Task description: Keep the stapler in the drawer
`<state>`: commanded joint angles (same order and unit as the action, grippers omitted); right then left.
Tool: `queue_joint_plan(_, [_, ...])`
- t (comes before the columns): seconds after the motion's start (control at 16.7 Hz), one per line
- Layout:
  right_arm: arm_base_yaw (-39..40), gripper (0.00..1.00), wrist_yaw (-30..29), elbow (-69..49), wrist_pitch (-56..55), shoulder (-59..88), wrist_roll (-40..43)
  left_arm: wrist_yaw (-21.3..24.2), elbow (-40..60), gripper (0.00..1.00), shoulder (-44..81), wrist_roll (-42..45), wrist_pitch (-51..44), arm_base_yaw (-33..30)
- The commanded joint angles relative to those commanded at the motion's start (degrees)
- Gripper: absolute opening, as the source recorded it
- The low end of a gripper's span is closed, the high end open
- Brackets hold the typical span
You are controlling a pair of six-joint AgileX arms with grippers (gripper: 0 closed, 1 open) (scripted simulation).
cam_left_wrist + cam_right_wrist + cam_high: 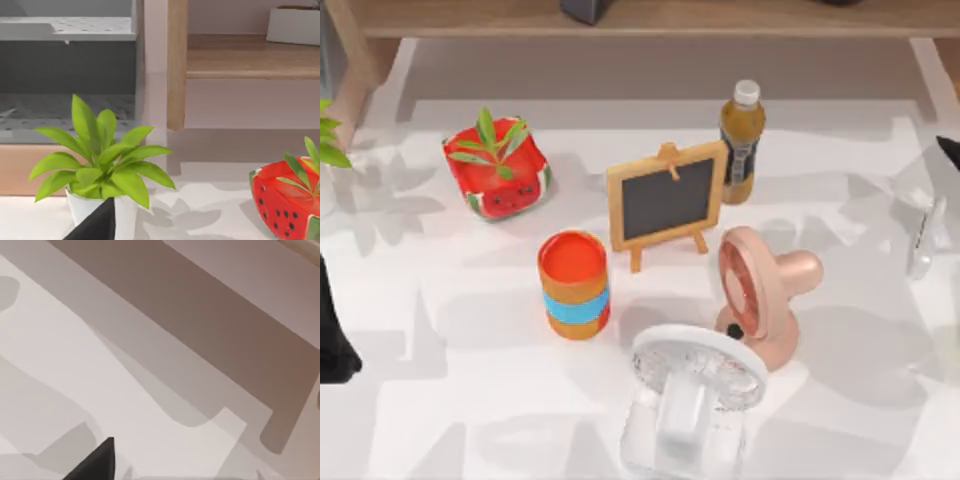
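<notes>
stapler [924, 238]: whole, near right edge | fingers: partly seen

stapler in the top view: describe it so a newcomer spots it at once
Go to the table's right edge in the top view, level with the pink fan and right of it. The stapler lies there: a slim white bar with rounded ends, running up the image. Unlike the round white fan at the front, it is narrow, elongated and flat.

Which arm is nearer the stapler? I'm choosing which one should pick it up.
Right. The right arm sits at the table's right edge just above the stapler; the left arm is parked at the far left edge.
</notes>
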<state>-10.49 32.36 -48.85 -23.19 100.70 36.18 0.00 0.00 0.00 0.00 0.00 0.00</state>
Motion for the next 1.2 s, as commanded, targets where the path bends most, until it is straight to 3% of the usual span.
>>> queue_joint_plan(0.72, [13.6,1.00,-23.6,-38.2,69.4,14.1,-48.9,0.0,0.0,1.00,0.0,0.0,0.0,0.0])
queue_joint_plan(0.96, [14.6,1.00,-29.4,-46.9,84.1,18.7,-59.0,0.0,0.0,1.00,0.0,0.0,0.0,0.0])
queue_joint_plan(1.2, [14.8,1.00,-32.2,-51.0,90.9,21.2,-63.7,0.0,0.0,1.00,0.0,0.0,0.0,0.0])
